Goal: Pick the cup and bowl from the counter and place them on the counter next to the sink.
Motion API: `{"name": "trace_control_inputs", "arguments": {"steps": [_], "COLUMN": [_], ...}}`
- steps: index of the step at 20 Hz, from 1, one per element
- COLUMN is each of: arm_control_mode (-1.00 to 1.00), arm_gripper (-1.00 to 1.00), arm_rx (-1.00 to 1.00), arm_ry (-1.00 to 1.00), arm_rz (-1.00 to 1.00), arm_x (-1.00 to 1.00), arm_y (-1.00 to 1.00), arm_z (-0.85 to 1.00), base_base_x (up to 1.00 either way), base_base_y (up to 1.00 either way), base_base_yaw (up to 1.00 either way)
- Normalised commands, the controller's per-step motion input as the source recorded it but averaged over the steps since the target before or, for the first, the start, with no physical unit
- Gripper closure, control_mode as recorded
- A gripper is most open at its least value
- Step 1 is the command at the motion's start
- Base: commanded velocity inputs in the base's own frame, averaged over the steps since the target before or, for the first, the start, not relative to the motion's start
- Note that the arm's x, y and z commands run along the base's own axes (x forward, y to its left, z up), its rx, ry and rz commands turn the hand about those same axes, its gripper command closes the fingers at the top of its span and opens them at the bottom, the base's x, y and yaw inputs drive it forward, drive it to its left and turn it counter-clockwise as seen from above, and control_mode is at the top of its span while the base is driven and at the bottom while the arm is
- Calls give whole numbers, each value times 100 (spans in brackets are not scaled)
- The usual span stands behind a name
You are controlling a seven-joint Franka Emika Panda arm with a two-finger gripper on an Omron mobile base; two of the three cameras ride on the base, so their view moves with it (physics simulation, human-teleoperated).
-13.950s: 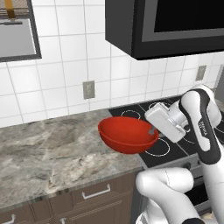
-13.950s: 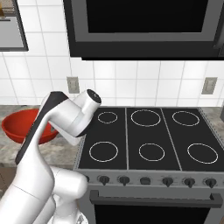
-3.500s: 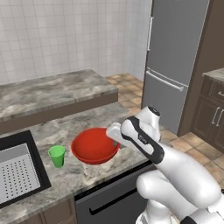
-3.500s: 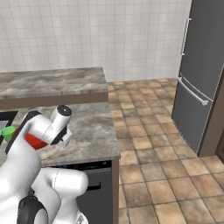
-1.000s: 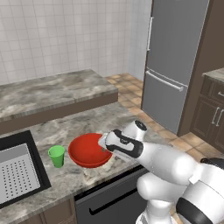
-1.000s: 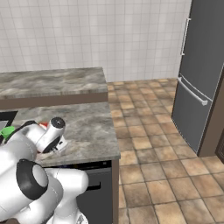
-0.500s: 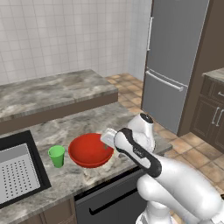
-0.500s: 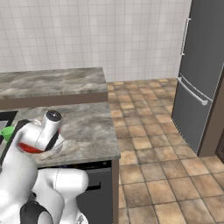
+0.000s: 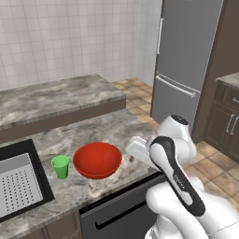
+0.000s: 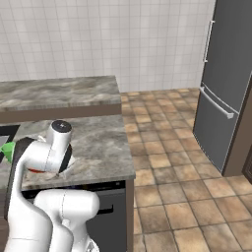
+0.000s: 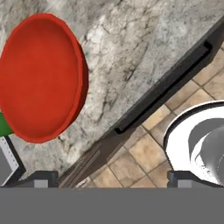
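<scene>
The red bowl [image 9: 97,160] rests upright on the grey marble counter [image 9: 116,128], with the small green cup [image 9: 60,166] standing just to its left. Left of the cup lies the black sink [image 9: 18,184] with its perforated drainer tray. My gripper [image 9: 130,155] hovers just right of the bowl's rim, open and holding nothing. In the hand view the bowl [image 11: 39,78] lies up and to the left of the gripper [image 11: 113,178], whose fingertips [image 11: 41,178] stand wide apart; a sliver of the cup [image 11: 3,124] peeks out behind the bowl. My arm hides most of the bowl [image 10: 37,171] in the right base view.
A second counter [image 9: 51,98] runs along the tiled back wall. A dark dishwasher front [image 9: 116,214] sits under the counter edge. A tall grey refrigerator [image 9: 186,60] stands to the right across the tiled floor [image 10: 167,162].
The hand has drawn back to the right, off the bowl's rim, and its jaws have spread a little wider. Bowl and cup have stayed in place.
</scene>
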Motion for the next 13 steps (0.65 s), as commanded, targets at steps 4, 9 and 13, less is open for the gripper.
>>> {"name": "trace_control_inputs", "arguments": {"steps": [4,9,13], "arm_control_mode": [-100,-100,-100], "arm_gripper": [-100,-100,-100], "arm_rx": [-6,-7,-12], "arm_ry": [5,3,0], "arm_rz": [1,12,26], "arm_x": [-74,-80,-96], "arm_y": [-48,-10,0], "arm_z": [53,64,69], "base_base_x": [0,0,0], "base_base_y": [0,0,0], "base_base_yaw": [0,0,0]}}
